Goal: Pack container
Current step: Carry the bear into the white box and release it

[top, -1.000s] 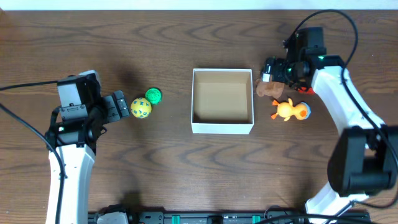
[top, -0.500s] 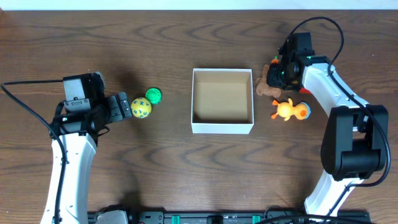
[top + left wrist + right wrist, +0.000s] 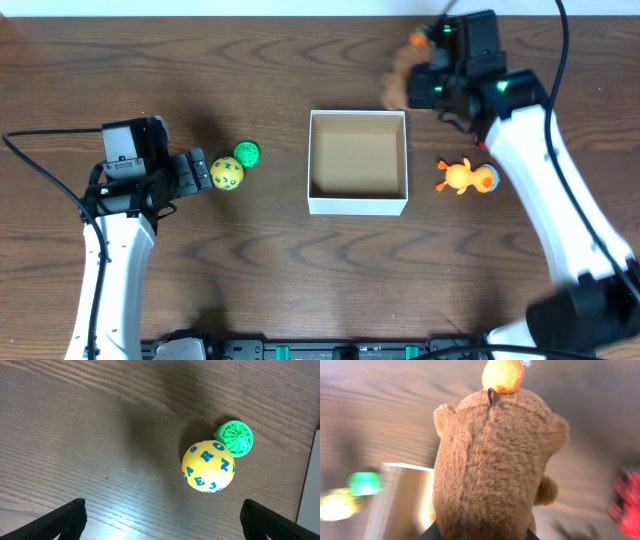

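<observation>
The container (image 3: 357, 205), a square white box with a tan inside, stands at the table's middle with nothing in it. My right gripper (image 3: 425, 85) is shut on a brown plush toy (image 3: 490, 465) and holds it in the air above the container's far right corner; the toy (image 3: 400, 78) is blurred from above. The plush hides the fingers in the right wrist view, where the container (image 3: 405, 495) lies below left. My left gripper (image 3: 162, 515) stands open with nothing between its fingers, just short of a yellow lettered ball (image 3: 208, 466) and a green ball (image 3: 235, 437).
An orange duck toy (image 3: 465, 177) lies on the table right of the container. The yellow ball (image 3: 227, 174) and green ball (image 3: 247, 154) sit left of it. A blurred red thing (image 3: 626, 505) shows at the right wrist view's edge.
My right gripper shut on the brown plush toy beside the container's right wall and raised it up and toward the far side. The left arm has barely shifted.
</observation>
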